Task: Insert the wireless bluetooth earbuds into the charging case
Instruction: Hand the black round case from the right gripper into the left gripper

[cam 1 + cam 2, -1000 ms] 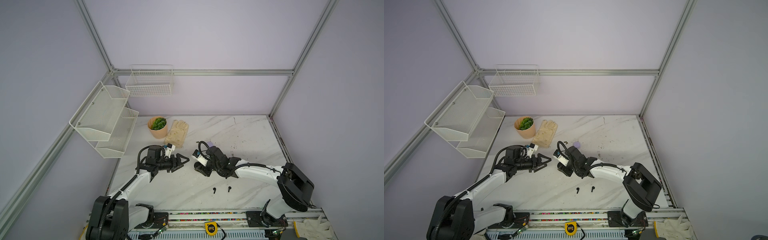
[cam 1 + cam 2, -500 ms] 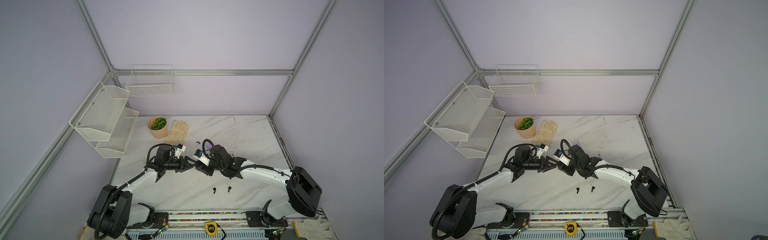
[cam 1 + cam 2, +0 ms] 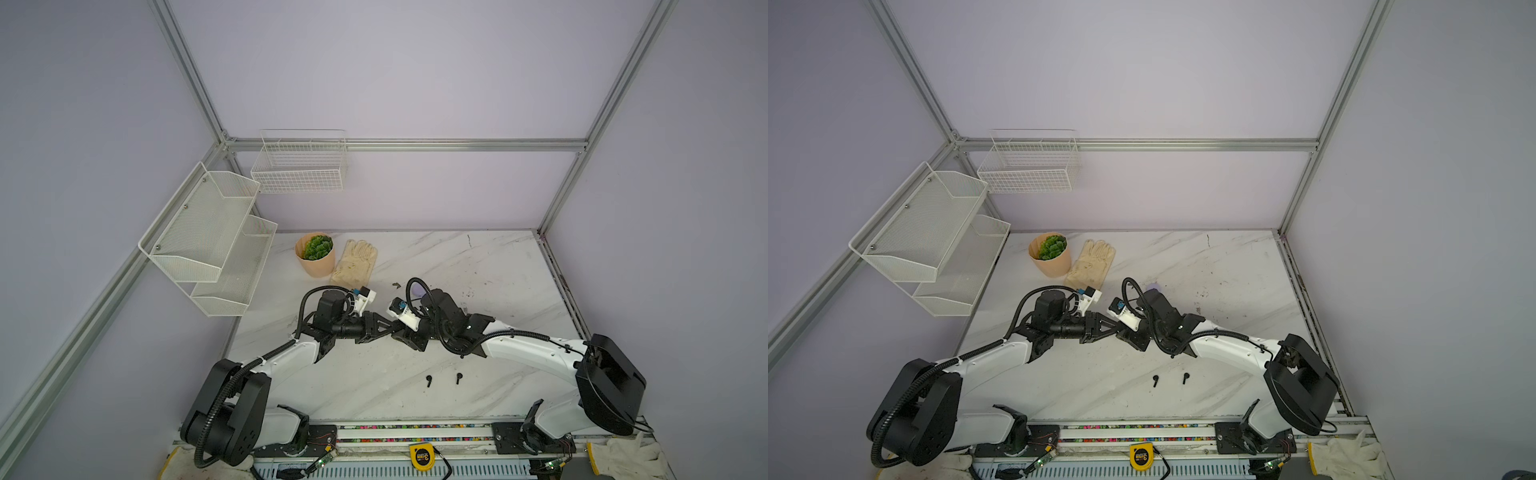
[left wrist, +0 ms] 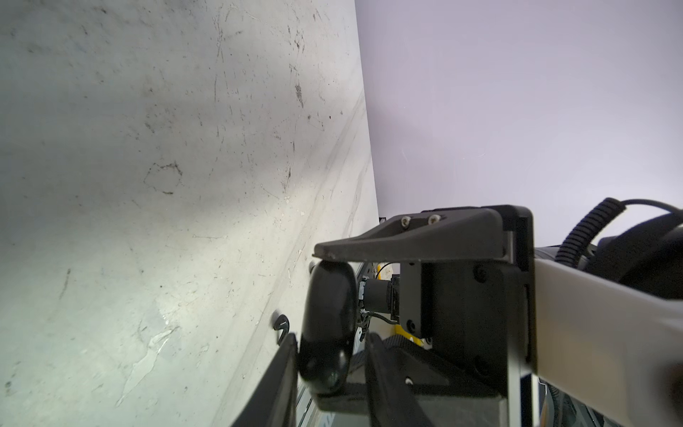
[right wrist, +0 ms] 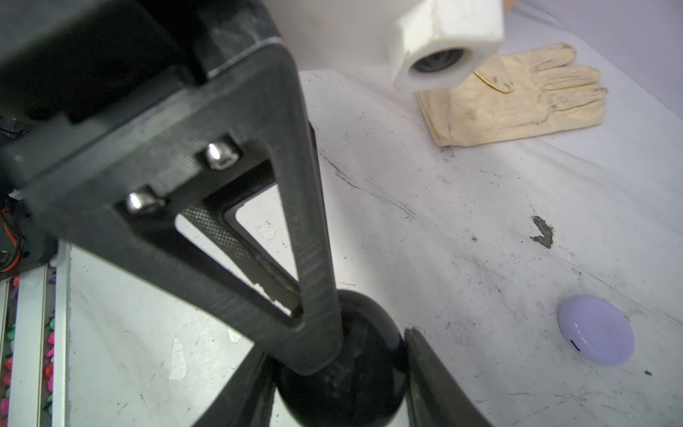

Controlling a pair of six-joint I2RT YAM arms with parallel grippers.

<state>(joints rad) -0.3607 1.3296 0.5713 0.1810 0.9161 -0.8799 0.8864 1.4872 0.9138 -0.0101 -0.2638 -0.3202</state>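
A black round charging case [image 5: 369,388] hangs above the table between both grippers. My right gripper [image 5: 334,351] is shut across its width, also seen in both top views [image 3: 409,338] [image 3: 1134,336]. My left gripper [image 4: 330,336] has reached in from the left [image 3: 390,328] [image 3: 1118,326]. It is closed across the thin edge of the case [image 4: 329,314], with one finger flat on the case's face. Two black earbuds [image 3: 428,380] [image 3: 458,377] lie loose on the marble near the front, also in the other top view [image 3: 1155,380] [image 3: 1185,377]. A lilac charging case [image 5: 595,334] lies shut behind the right gripper.
A cream glove [image 3: 355,262] and a potted plant [image 3: 316,257] sit at the back left. White mesh shelves [image 3: 208,232] and a wire basket [image 3: 299,166] hang on the left and back walls. A tape measure [image 3: 420,457] lies on the front rail. Dark debris [image 5: 541,231] marks the table.
My left gripper has travelled right to meet the right gripper, and its jaws have narrowed from wide open onto the black case. The right gripper has kept its hold and barely shifted.
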